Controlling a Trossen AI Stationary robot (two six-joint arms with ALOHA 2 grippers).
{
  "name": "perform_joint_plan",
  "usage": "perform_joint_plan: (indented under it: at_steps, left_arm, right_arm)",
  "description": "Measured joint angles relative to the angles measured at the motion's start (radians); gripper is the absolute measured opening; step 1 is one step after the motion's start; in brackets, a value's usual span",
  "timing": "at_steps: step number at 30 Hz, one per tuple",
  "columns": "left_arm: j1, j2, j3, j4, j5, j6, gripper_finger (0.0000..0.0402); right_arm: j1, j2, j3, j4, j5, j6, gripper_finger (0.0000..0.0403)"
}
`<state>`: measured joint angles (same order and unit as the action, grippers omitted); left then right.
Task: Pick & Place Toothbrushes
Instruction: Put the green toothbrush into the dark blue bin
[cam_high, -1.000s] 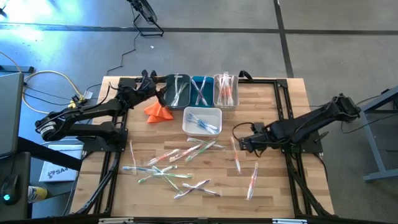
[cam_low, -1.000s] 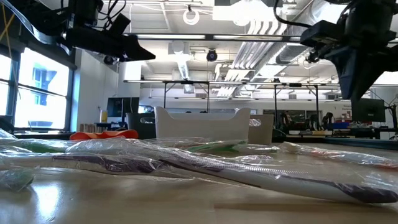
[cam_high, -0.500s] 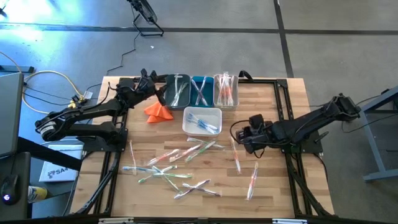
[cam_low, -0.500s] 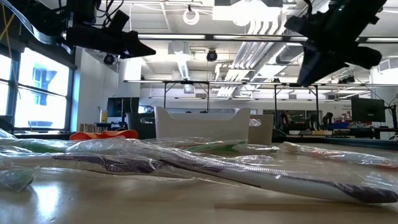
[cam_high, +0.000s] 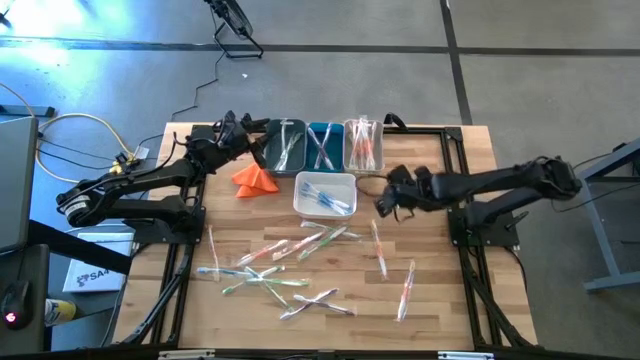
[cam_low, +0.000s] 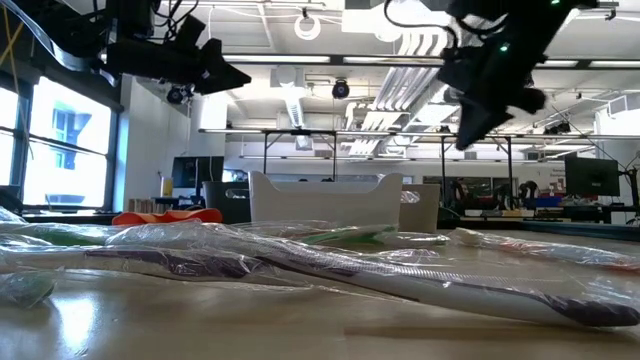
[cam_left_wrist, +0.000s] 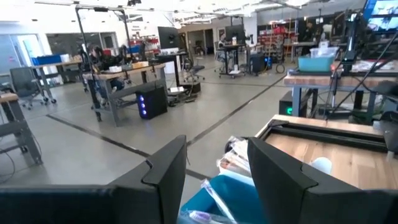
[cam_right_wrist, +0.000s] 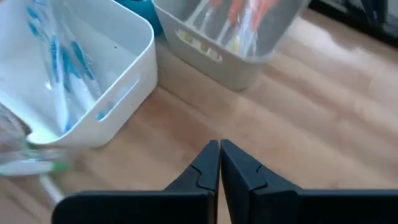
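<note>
Several wrapped toothbrushes (cam_high: 280, 262) lie scattered on the wooden table, and two more (cam_high: 378, 245) (cam_high: 406, 288) lie toward the right. Others rest in the white bin (cam_high: 326, 195), the dark bin (cam_high: 285, 147), the teal bin (cam_high: 323, 145) and the clear bin (cam_high: 363, 145). My right gripper (cam_high: 383, 206) hangs shut and empty above bare wood just right of the white bin (cam_right_wrist: 124, 81); its fingertips (cam_right_wrist: 219, 146) are together. My left gripper (cam_high: 262, 140) hovers open over the far-left bins, with nothing between its fingers (cam_left_wrist: 216, 149).
An orange folded cloth (cam_high: 255, 178) lies left of the white bin. The three far bins stand in a row along the table's far edge. Black frame rails (cam_high: 455, 150) run along the table's sides. Bare wood shows at the right between the rail and the loose toothbrushes.
My right gripper has swung toward the table's far edge, from beside the loose toothbrush on the right to a spot next to the white bin, rolling its wrist and tipping upward on the way. The toothbrushes have stayed where they lay.
</note>
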<state>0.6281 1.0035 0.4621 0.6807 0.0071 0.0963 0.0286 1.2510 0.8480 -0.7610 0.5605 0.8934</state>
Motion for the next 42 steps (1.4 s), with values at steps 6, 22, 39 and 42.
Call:
perform_joint_plan:
  at_steps: [6, 22, 39, 42]
  left_arm:
    - [0.0, 0.0, 0.0, -0.059, 0.001, -0.018, 0.0167]
    - [-0.001, 0.0, 0.0, -0.217, 0.0, -0.13, 0.0167]
    - [-0.281, 0.0, 0.0, -0.431, 0.001, -0.153, 0.0166]
    - [-0.342, 0.0, 0.0, -0.48, 0.001, -0.178, 0.0166]
  right_arm:
    - [-0.156, 0.0, 0.0, 0.343, -0.149, -0.44, 0.0002]
    - [-0.467, -0.183, -0.206, 0.836, -0.613, -0.708, 0.0002]
    - [-0.616, -0.428, -0.443, 1.143, -0.646, -0.862, 0.0002]
    - [-0.635, -0.427, -0.443, 1.141, -0.646, -0.864, 0.0002]
